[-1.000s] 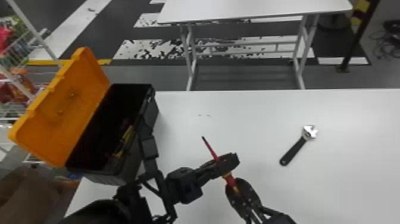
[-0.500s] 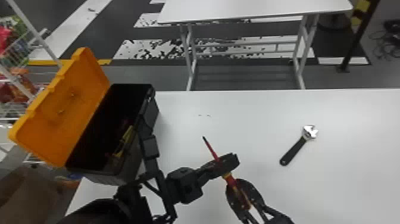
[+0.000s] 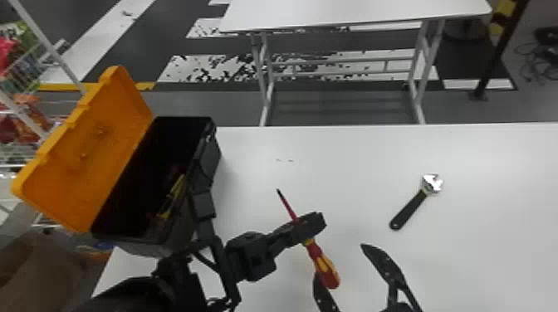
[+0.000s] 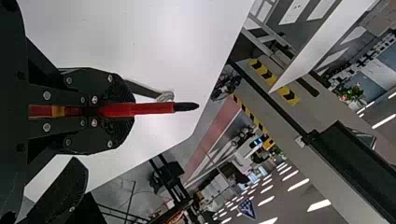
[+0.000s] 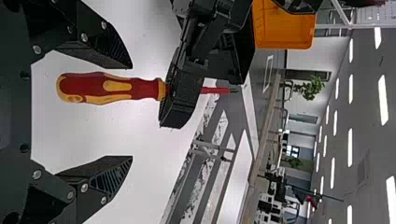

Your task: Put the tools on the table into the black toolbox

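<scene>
Right now the black toolbox (image 3: 214, 155) stands at the left end of the white counter (image 3: 477, 253), its orange lid (image 3: 91, 157) swung open to the outer side. Inside, something with yellow on it (image 3: 172, 197) lies along the wall nearer the middle of the counter; the rest in there is too dark to make out. The left arm (image 3: 251, 255) crosses in front of the toolbox's near corner in the head view. Beyond the counter is a second white table (image 3: 353, 12), a striped post (image 3: 498, 54) near its right end, and a wire rack (image 3: 25, 74) with colourful goods is off to the left.

The adjustable wrench (image 3: 411, 207) lies flat on the counter, to the right of both pincers, its metal head towards the far edge.

The left pincer (image 3: 308, 227) is closed on the red shaft of the screwdriver (image 3: 321, 261), just ahead of the handle; the dark tip points towards the far side of the counter. The right pincer (image 3: 339, 259) is spread wide and grips nothing. The red and yellow handle reaches in between its two fingers, nearer to one of them, with a gap showing in the right wrist view (image 5: 132, 112).
</scene>
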